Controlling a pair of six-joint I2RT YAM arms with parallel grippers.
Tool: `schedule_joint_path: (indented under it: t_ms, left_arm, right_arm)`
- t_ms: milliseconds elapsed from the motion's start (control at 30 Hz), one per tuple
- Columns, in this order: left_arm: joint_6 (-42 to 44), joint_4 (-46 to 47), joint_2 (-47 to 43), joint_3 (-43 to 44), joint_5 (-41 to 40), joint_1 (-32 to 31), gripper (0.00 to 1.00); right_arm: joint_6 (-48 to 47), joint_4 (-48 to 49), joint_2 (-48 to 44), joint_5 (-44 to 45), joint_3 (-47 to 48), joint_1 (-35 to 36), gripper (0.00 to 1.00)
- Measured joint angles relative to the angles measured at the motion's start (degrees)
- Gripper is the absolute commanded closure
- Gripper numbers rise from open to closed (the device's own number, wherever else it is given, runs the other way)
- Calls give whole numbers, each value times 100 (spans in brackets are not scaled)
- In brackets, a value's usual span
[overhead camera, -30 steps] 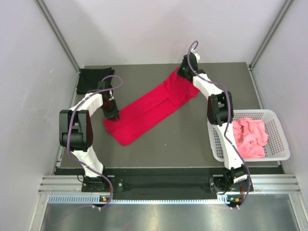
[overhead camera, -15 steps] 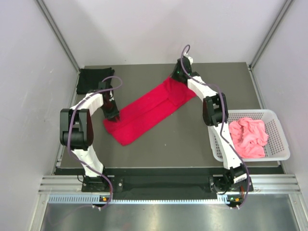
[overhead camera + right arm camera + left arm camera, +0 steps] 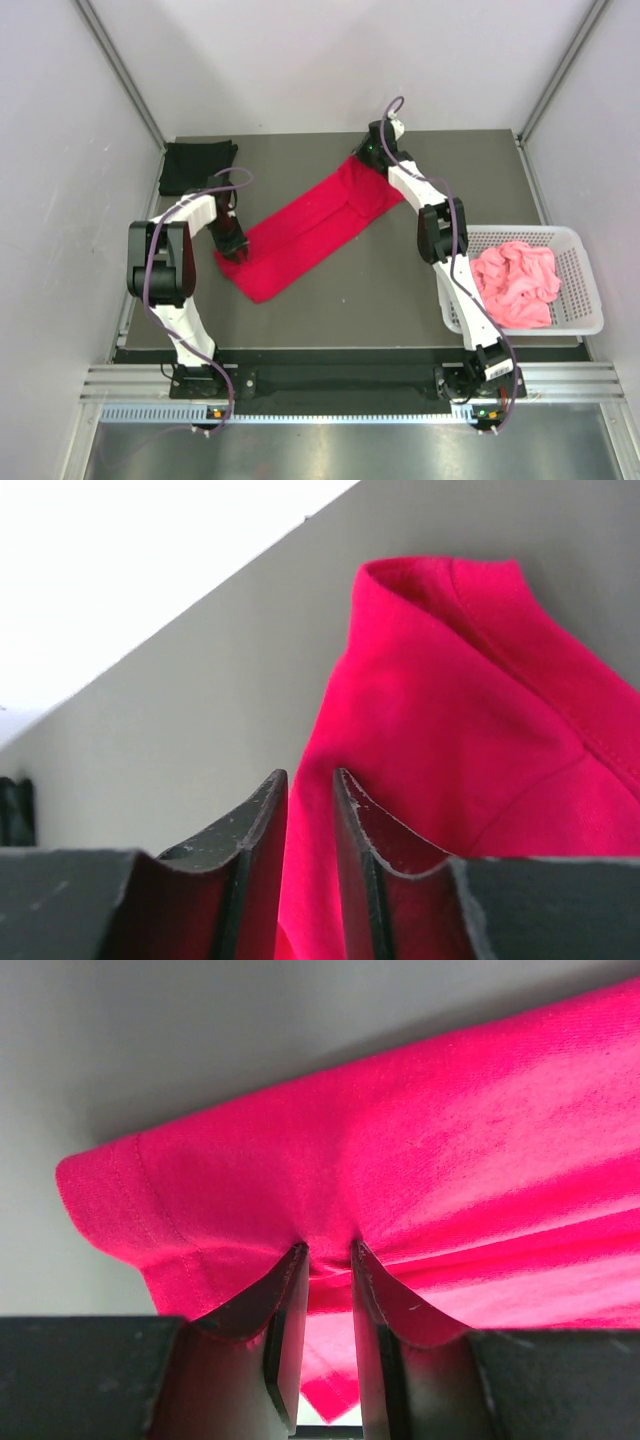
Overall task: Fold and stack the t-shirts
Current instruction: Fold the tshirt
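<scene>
A bright red t-shirt, folded into a long strip, lies diagonally across the dark table. My left gripper is at its near-left end, shut on a puckered bunch of the red cloth, which gathers between the fingertips of the left gripper. My right gripper is at the far-right end. Its jaws stand a little apart with the red cloth between them. The black t-shirt lies folded at the back left corner. A crumpled salmon pink t-shirt sits in the basket.
A white lattice basket stands at the table's right edge, beside the right arm. Grey walls close in on both sides and the back. Bare table shows in front of the red shirt.
My right gripper has shifted a little to the left, and the far end of the red shirt came with it. Its jaws have parted slightly. The left gripper has stayed put.
</scene>
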Motion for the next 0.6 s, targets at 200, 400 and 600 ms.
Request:
schedule_joint_path:
  t_ms: [200,400,600]
  left_arm:
    - [-94,74,-212,-299,17,17,70]
    - [-107,66,-378,-498,63,31,69]
    - [101,-221,-809,-662,76,31,62]
  right_arm:
    - [358,197,107,-94,66,-42,75]
    - [400,216,109,-155,66,-52,74]
    - [273,203,55,-262,26,-46,68]
